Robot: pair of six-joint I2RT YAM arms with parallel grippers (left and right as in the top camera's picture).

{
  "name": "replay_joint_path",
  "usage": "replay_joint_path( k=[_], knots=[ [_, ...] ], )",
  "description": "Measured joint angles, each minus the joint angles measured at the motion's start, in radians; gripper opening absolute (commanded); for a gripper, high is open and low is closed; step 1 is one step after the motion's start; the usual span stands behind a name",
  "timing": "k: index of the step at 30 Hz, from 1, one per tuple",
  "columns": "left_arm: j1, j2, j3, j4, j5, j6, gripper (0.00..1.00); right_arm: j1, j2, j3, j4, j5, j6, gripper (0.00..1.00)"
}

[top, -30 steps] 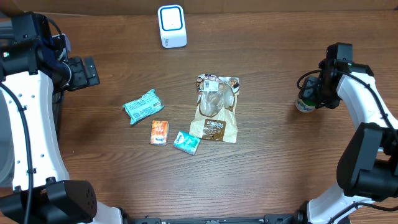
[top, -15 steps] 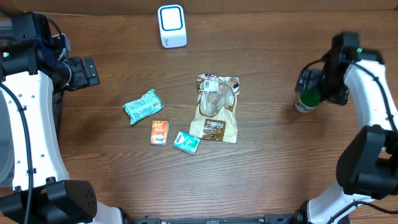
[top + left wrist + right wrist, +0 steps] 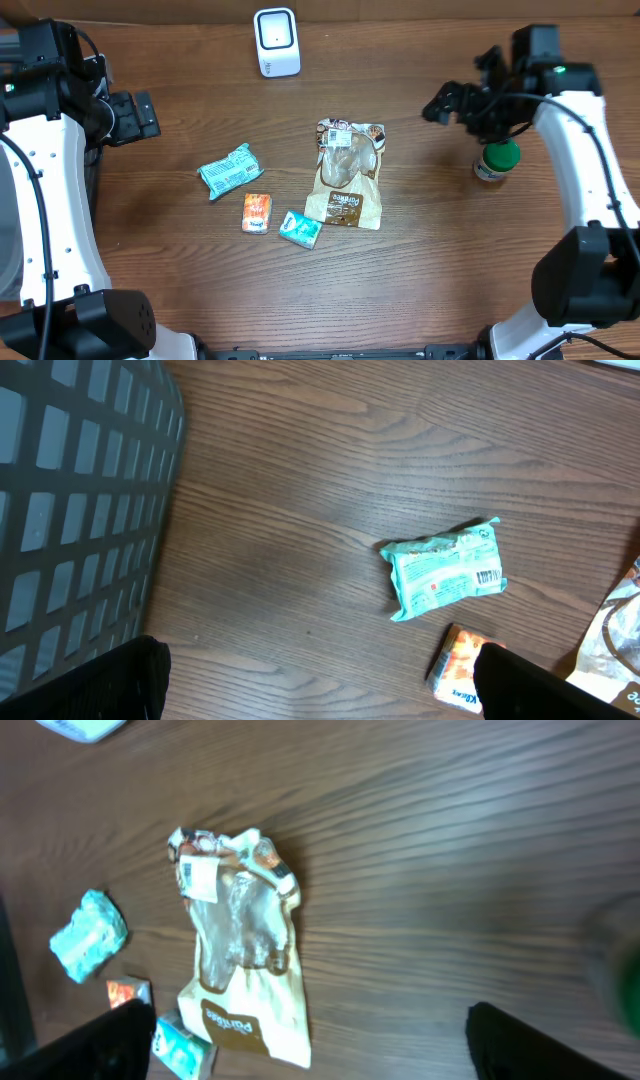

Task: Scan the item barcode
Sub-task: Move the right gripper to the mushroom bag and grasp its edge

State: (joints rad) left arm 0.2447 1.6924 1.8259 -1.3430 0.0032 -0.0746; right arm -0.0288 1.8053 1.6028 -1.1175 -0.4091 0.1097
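Note:
The white barcode scanner (image 3: 277, 42) stands at the table's far edge. A clear and brown snack bag (image 3: 348, 175) lies at the middle, and it also shows in the right wrist view (image 3: 245, 960). Left of it lie a teal packet (image 3: 230, 170), an orange packet (image 3: 257, 212) and a small teal box (image 3: 299, 229). A green-capped bottle (image 3: 494, 160) stands upright at the right. My right gripper (image 3: 452, 98) hovers open and empty, up and left of the bottle. My left gripper (image 3: 135, 117) hangs open at the far left, and the teal packet (image 3: 445, 568) lies ahead of it.
A dark mesh basket (image 3: 70, 510) stands at the table's left edge, close to my left gripper. In the right wrist view the bottle is a green blur (image 3: 615, 960) at the right edge.
My right gripper has opened, left the green-capped bottle standing on the table, and swung up and to the left. The left arm has not moved.

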Motion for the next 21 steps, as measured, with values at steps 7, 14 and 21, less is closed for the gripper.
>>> replay_joint_path(
  k=[7, 14, 21],
  knots=[
    [0.000, 0.000, 0.000, 0.000, 0.000, 0.000, 1.00, 0.082, 0.000, -0.232, 0.240, -0.026, 0.078, 0.83],
    [0.000, 0.000, 0.000, 0.043, 0.040, 0.000, 1.00, 0.140, 0.000, -0.370, 0.392, -0.032, 0.134, 0.83],
    [0.000, 0.000, 0.000, 0.075, 0.266, -0.050, 0.58, 0.168, 0.000, -0.415, 0.451, -0.032, 0.152, 0.82]
  ],
)
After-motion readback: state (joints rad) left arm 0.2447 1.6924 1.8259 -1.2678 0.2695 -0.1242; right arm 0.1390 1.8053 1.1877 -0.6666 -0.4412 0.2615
